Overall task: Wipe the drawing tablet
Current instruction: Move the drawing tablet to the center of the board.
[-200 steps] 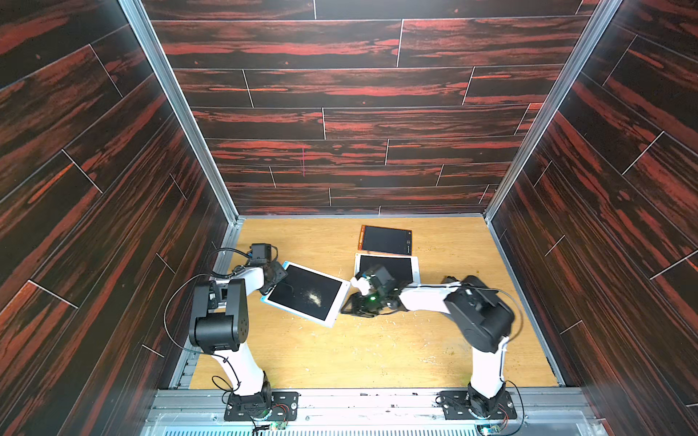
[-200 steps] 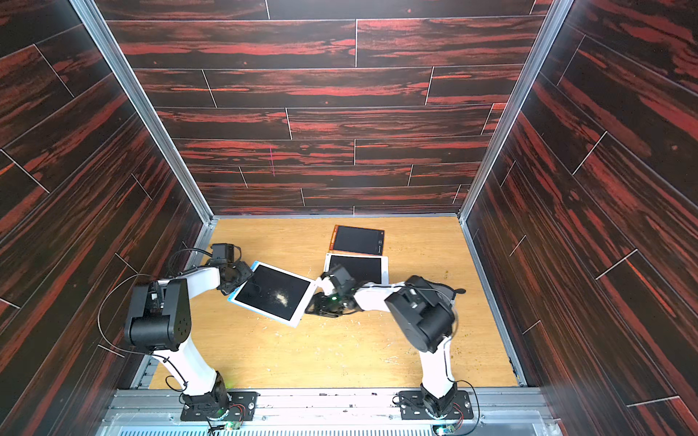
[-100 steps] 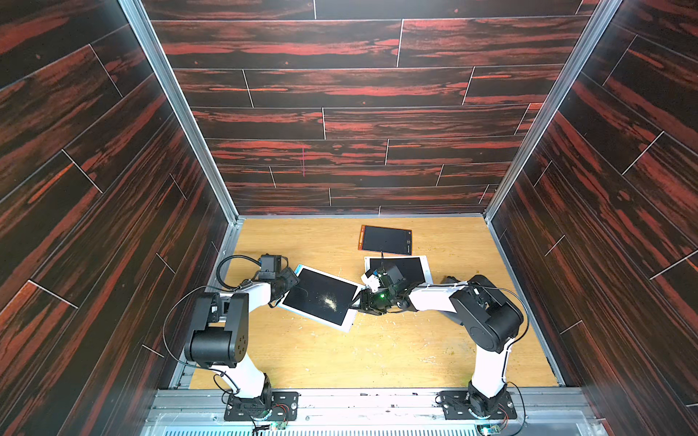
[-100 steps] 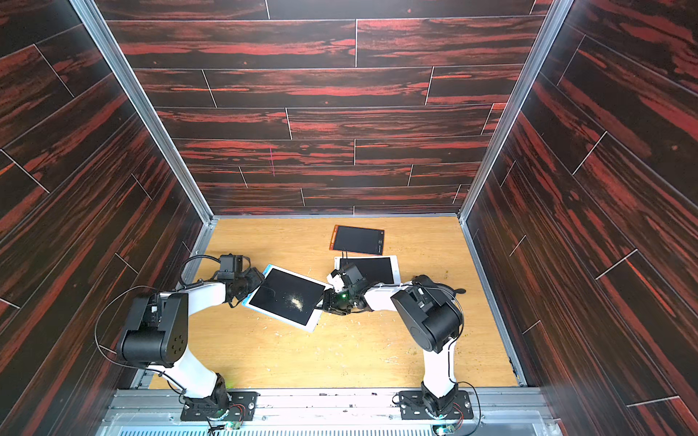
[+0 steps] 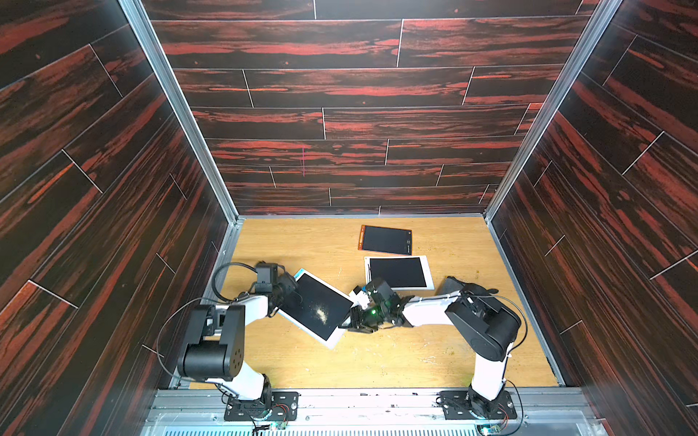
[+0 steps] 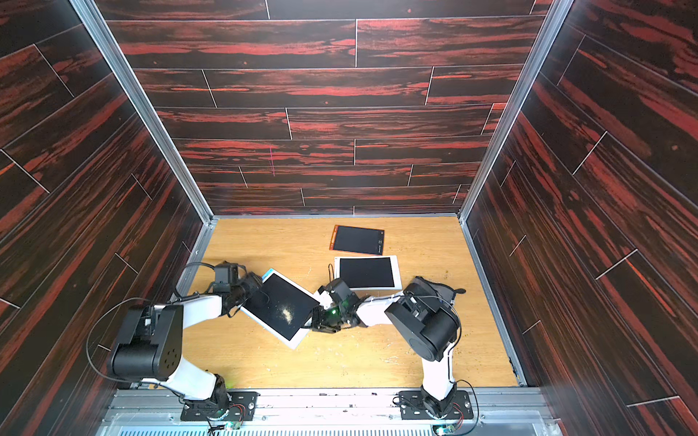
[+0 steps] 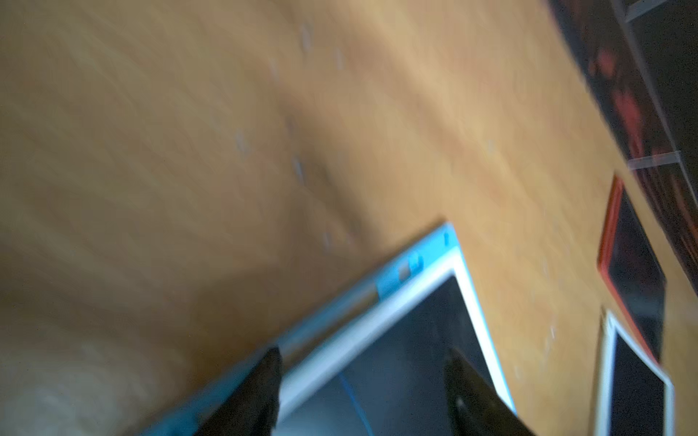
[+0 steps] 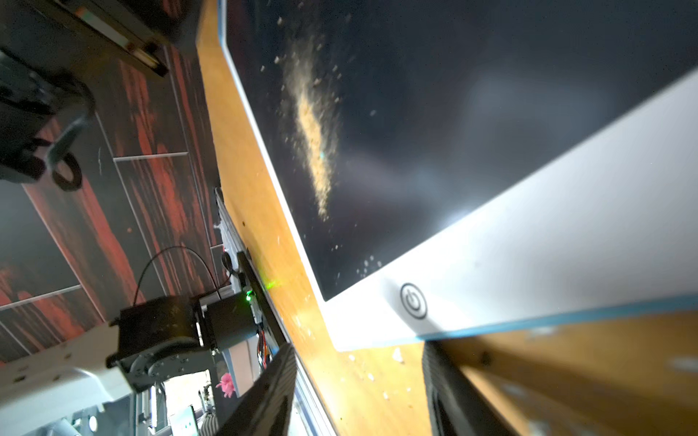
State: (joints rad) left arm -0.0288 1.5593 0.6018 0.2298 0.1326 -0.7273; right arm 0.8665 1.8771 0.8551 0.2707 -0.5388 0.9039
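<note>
The drawing tablet point(image 5: 319, 307) point(image 6: 281, 306) has a white frame, a blue rim and a black screen, and lies skewed on the wooden floor. A tan powder smear point(image 8: 313, 124) sits on its screen. My left gripper point(image 5: 290, 291) point(image 7: 368, 377) is at the tablet's far left corner, open, its fingers point(image 7: 264, 385) straddling that corner above the frame and screen. My right gripper point(image 5: 349, 325) point(image 8: 360, 377) is low at the tablet's right end, beside the corner with the power button point(image 8: 413, 301). It is open, with only bare floor between its fingers.
A second white-framed tablet point(image 5: 398, 272) lies just behind my right gripper, and an orange-framed one point(image 5: 385, 240) lies farther back. A dark crumpled thing point(image 5: 470, 288) sits by the right arm's elbow. Crumbs dot the floor point(image 5: 377, 362). Wood-patterned walls close in on three sides.
The drawing tablet has slid toward the middle and turned clockwise. Both grippers moved along with it, the left reaching farther right. The second white tablet shifted slightly right.
</note>
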